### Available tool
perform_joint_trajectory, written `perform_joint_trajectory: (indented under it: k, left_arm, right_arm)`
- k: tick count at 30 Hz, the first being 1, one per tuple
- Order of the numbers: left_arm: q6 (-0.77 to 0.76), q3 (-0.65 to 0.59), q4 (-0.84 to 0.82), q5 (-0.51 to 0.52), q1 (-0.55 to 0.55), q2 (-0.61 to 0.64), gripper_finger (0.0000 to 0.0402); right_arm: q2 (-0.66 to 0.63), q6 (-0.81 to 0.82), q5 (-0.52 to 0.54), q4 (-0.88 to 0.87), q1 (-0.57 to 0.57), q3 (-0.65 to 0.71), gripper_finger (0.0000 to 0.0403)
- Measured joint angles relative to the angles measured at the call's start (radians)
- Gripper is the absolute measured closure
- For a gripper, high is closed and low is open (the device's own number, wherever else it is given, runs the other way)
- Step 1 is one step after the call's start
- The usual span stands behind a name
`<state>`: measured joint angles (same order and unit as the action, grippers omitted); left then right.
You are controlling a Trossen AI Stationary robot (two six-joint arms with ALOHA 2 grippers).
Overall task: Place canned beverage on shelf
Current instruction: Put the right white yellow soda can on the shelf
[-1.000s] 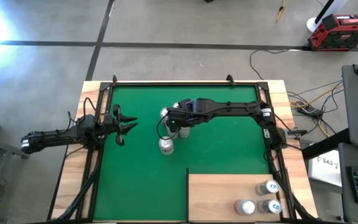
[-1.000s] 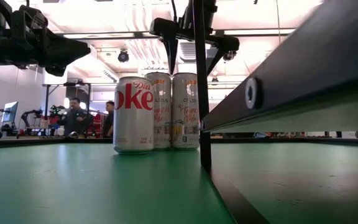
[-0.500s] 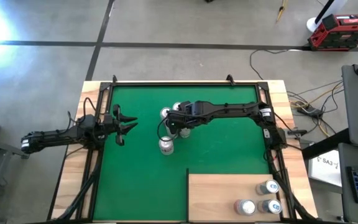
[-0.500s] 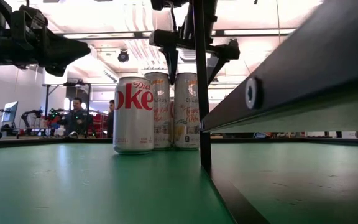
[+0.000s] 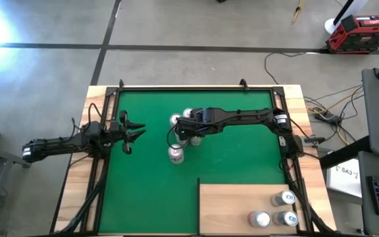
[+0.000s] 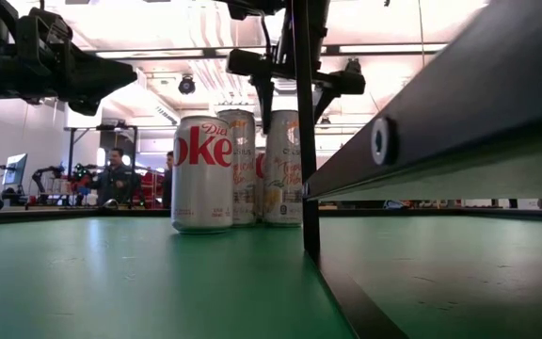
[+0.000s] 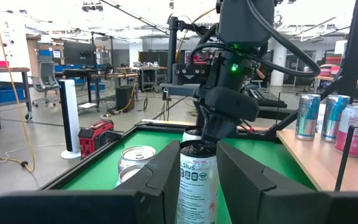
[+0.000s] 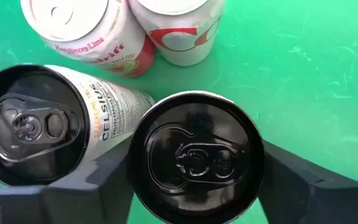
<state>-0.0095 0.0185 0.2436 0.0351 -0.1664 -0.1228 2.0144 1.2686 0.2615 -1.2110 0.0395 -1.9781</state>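
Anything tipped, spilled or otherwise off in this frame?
Nothing stands out. The cans on the green mat stand upright, the three cans on the shelf too. The right gripper straddles a black-topped can.

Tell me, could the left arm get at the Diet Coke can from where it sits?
Probably yes. The left pincer waits at the mat's left side, and only bare green mat lies between it and the Diet Coke can. The right pincer is busy over a neighbouring black-topped can.
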Motion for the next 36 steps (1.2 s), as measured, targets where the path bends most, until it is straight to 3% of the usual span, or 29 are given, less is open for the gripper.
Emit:
perform_joint_trajectory:
  k: [9, 15, 24, 36]
  left_arm:
    - [0.000, 0.000, 0.000, 0.000, 0.000, 0.000, 0.0313]
    - [0.000, 0.000, 0.000, 0.000, 0.000, 0.000, 0.0313]
    - [0.000, 0.000, 0.000, 0.000, 0.000, 0.000, 0.0313]
    - [0.000, 0.000, 0.000, 0.000, 0.000, 0.000, 0.0313]
  right_arm:
    - [-0.012, 0.091, -0.066, -0.061, -0.031, -0.030, 0.0158]
    - [-0.072, 0.204, 0.011, -0.163, -0.098, -0.059, 0.0158]
    - [-0.141, 0.501, 0.071, -0.363, -0.264, -0.059, 0.0158]
    - [-0.157, 0.733, 0.068, -0.359, -0.501, -0.055, 0.0158]
